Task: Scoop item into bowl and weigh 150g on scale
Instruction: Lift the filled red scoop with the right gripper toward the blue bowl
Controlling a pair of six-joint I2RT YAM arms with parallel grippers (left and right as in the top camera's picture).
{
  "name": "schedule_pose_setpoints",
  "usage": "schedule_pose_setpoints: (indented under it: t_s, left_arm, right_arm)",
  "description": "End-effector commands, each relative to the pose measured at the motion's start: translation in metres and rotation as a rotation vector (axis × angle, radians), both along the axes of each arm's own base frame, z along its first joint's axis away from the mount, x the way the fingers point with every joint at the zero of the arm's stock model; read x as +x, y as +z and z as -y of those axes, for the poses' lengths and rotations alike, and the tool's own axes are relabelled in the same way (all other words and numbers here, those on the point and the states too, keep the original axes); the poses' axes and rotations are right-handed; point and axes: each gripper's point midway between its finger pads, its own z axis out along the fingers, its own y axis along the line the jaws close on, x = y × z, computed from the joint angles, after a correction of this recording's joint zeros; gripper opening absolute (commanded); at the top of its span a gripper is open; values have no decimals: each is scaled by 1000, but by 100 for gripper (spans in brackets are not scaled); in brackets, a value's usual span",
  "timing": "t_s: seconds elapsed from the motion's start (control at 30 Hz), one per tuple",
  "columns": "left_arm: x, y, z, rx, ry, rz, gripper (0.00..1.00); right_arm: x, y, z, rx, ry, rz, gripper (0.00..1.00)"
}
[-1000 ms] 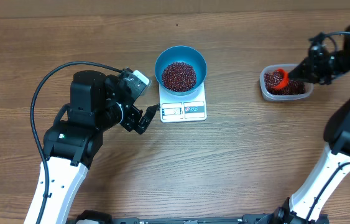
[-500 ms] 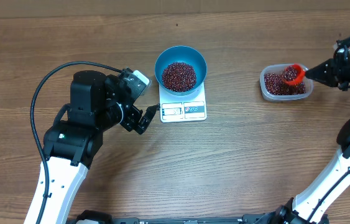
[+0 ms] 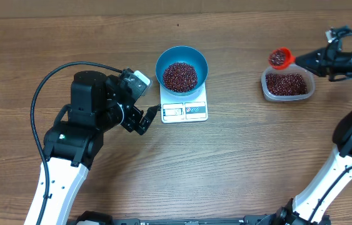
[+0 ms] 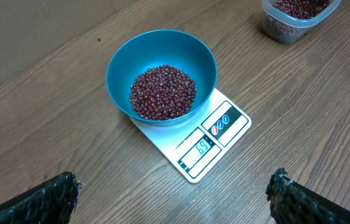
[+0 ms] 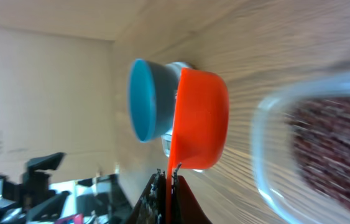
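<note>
A heap of beans (image 3: pixel 180 76) was already gathered in the bowl (image 3: pixel 162 60), which was set on the scale (image 3: pixel 185 111). A further load was held in the orange scoop (image 3: pixel 280 57), its handle clamped in the right end effector (image 3: pixel 307 59) above the clear tub (image 3: pixel 265 84). The left end effector (image 3: pixel 149 120) was spread wide and empty beside the scale. Filling was judged partly done, with tipping and a display check left.
</note>
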Motion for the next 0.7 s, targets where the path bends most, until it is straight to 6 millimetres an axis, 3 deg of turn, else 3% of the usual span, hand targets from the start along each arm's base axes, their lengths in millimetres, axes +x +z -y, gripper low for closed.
schedule_pose_setpoints:
  t_s: [0.0,0.4,0.67]
  left_arm:
    - [0,0,0,-17,4,-10,100]
    - [0,0,0,-17,4,-10,100]
    - [0,0,0,-17,4,-10,100]
  right_arm:
    - [10,18,-32,129,27,54,4]
    - [4,23,-126,169,217,22,4]
    - [-16,9,-187,66,394,0,4]
